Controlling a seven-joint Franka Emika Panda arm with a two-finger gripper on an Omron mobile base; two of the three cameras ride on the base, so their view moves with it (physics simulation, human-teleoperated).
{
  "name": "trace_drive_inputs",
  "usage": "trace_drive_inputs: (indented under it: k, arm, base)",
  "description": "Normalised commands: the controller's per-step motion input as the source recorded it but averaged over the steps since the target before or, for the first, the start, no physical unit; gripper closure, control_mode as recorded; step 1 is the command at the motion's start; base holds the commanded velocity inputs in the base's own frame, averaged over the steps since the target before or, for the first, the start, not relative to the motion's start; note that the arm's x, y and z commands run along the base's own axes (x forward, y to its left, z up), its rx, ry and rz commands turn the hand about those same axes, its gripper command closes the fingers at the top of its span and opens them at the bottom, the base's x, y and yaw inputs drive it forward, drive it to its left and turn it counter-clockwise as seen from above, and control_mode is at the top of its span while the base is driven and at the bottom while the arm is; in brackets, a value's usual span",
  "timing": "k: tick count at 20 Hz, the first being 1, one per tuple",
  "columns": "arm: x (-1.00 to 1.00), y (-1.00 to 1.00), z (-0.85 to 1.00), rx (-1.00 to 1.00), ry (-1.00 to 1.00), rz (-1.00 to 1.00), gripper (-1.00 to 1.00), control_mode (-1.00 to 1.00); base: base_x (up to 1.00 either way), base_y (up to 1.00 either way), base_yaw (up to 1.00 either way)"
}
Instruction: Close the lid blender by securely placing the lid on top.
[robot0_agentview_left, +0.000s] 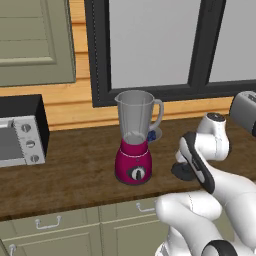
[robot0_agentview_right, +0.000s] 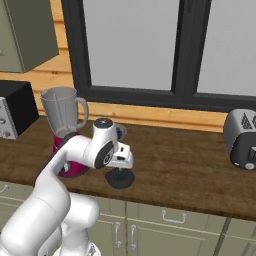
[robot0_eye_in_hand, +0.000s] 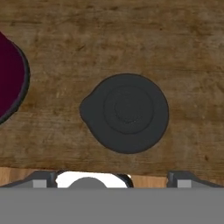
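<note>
Two appliances flank the blender: toaster oven, toaster; tool spread above lid.

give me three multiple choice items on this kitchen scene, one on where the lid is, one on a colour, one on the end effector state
1. Where is the lid?
A. on the blender jar
B. flat on the wooden counter beside the blender
C. on the toaster

2. What colour is the base of the blender?
A. magenta
B. green
C. yellow

3. How is the end effector?
A. shut on the lid
B. open above the lid
C. shut on the jar handle

Answers:
1 B, the hand view shows it lying on the wood.
2 A, both base views show it.
3 B, its fingertips stand wide apart with nothing between.
</note>
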Motion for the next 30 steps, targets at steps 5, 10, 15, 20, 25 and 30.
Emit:
trace_drive_inputs:
  k: [5, 10, 15, 20, 25, 30]
  arm:
    - [0.00, -0.18, -0.43, 0.00, 0.01, 0.00, -1.00, -1.00]
    - [0.06, -0.06, -0.30, 0.00, 0.00, 0.00, -1.00, -1.00]
    - [0.25, -0.01, -0.12, 0.00, 0.01, 0.00, -1.00, -1.00]
    - [0.26, -0.01, -0.06, 0.00, 0.00, 0.00, -1.00, -1.00]
    - [0.21, -0.08, -0.11, 0.00, 0.00, 0.00, -1.00, -1.00]
    - [0.17, -0.06, -0.16, 0.00, 0.00, 0.00, -1.00, -1.00]
  base:
    - [0.00, 0.00, 0.00]
    - [0.00, 0.00, 0.00]
    - [0.00, 0.00, 0.00]
    - [0.00, 0.00, 0.00]
    - [0.00, 0.00, 0.00]
    - [0.00, 0.00, 0.00]
